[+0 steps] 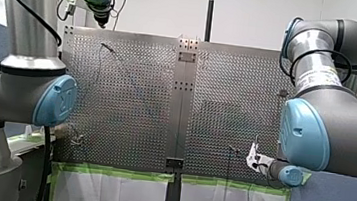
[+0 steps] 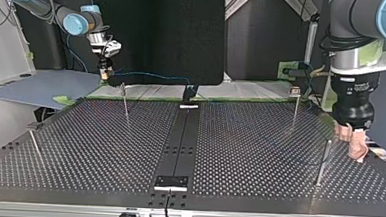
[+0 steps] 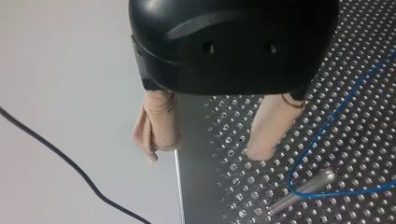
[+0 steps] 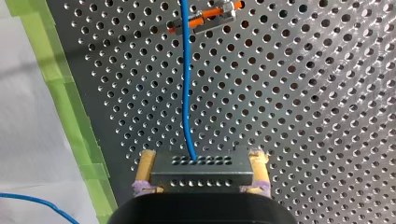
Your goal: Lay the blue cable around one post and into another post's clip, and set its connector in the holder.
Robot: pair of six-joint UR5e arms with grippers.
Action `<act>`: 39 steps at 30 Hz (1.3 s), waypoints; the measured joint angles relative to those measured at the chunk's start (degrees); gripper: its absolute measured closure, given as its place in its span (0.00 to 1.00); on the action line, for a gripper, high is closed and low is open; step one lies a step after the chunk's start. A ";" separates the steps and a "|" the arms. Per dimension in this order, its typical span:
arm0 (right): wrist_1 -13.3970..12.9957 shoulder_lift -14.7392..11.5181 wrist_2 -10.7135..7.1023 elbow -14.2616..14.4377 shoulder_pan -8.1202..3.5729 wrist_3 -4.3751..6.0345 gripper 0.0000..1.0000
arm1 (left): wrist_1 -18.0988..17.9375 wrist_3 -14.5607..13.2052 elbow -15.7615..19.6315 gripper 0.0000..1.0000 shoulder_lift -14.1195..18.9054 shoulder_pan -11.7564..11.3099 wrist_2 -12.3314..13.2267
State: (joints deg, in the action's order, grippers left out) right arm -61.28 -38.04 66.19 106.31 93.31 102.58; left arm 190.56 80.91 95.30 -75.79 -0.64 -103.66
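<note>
Right tool [image 4: 201, 161] held the connector [image 4: 201, 173] clamped, blue cable [image 4: 187, 84] ran straight ahead from it toward the clip post [image 4: 205, 18]; left tool [image 3: 206, 150] hung apart, empty, beside the looped post [image 3: 303, 189].

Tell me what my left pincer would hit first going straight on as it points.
Probably the edge of the perforated table: my left pincer stands open astride it, one pad past the rim. The post with the blue cable lies to the side. Height unclear.

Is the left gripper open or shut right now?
Open. In the left wrist view the left gripper has its two beige fingers well apart, with nothing between them.
</note>
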 joint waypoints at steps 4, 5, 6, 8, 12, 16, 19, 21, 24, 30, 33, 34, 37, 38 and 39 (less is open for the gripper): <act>0.00 0.01 0.00 0.00 0.00 0.00 1.00 | 0.00 -2.07 0.01 0.00 -0.01 -0.01 0.00; 0.00 0.01 0.00 0.00 0.00 0.00 1.00 | 0.00 -2.47 0.00 0.00 -0.01 -0.01 0.00; 0.00 0.01 0.00 0.00 -0.01 0.00 1.00 | 0.00 -2.86 0.01 0.00 -0.01 -0.01 0.00; 0.00 0.00 0.00 0.01 -0.01 0.00 1.00 | 0.00 -3.82 0.01 0.00 -0.01 -0.02 0.00; 0.01 0.00 0.00 0.01 -0.01 0.00 1.00 | 0.00 -5.42 0.00 0.00 0.00 -0.01 0.00; 0.01 0.00 -0.01 0.01 -0.01 0.00 1.00 | 0.00 -7.43 0.02 0.00 -0.03 0.01 0.00; 0.01 0.00 -0.01 0.00 -0.01 0.00 1.00 | 0.00 -8.99 0.02 0.00 -0.01 0.06 0.00; 0.01 0.00 -0.01 0.00 -0.01 0.00 1.00 | 0.00 -9.55 0.01 0.00 -0.02 0.10 0.00; 0.01 -0.01 0.00 0.01 -0.01 0.00 1.00 | 0.00 -9.93 0.01 0.00 -0.02 0.13 0.00; 0.01 -0.04 0.00 0.00 -0.01 0.00 1.00 | 0.00 -10.05 0.02 0.00 -0.02 0.20 -0.15; 0.01 -0.04 0.00 0.00 0.00 0.00 1.00 | 0.00 -10.06 0.02 0.00 -0.02 0.21 -0.17; 0.01 -0.03 0.00 0.00 0.00 0.00 1.00 | 0.00 -10.06 0.02 0.00 -0.01 0.21 -0.19; 0.01 -0.03 0.00 0.00 0.01 0.00 1.00 | 0.00 -10.06 0.02 0.00 -0.02 0.22 -0.24; 0.01 -0.02 0.00 0.00 0.01 0.00 1.00 | 0.00 -10.06 0.03 0.00 -0.02 0.22 -0.24; 0.01 -0.01 0.00 0.00 0.01 0.00 1.00 | 0.01 -10.06 0.03 0.00 -0.01 0.22 -0.25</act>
State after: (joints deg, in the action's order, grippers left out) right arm -61.27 -38.05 66.20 106.31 93.32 102.59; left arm 190.57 70.85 95.33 -75.80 -0.42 -103.91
